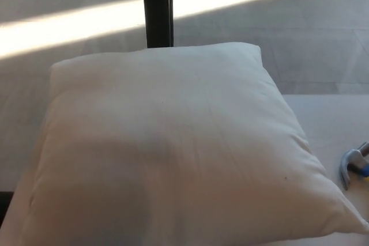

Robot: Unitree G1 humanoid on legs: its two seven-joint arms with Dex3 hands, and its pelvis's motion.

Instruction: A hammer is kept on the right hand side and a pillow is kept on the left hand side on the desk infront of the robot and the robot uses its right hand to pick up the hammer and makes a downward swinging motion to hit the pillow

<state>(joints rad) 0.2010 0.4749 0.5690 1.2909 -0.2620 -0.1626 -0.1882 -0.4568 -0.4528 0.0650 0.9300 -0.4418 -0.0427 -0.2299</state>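
Note:
A large white pillow fills most of the head view, lying on the white desk. Only the metal claw head of the hammer shows at the right edge, with a bit of blue at its neck; it rests on the desk just right of the pillow's edge. The hammer's handle is cut off by the picture's edge. Neither of my hands shows in this view.
A black post stands upright behind the pillow. Beyond the desk lies a grey floor crossed by bright bands of sunlight. A dark strip shows at the lower left edge.

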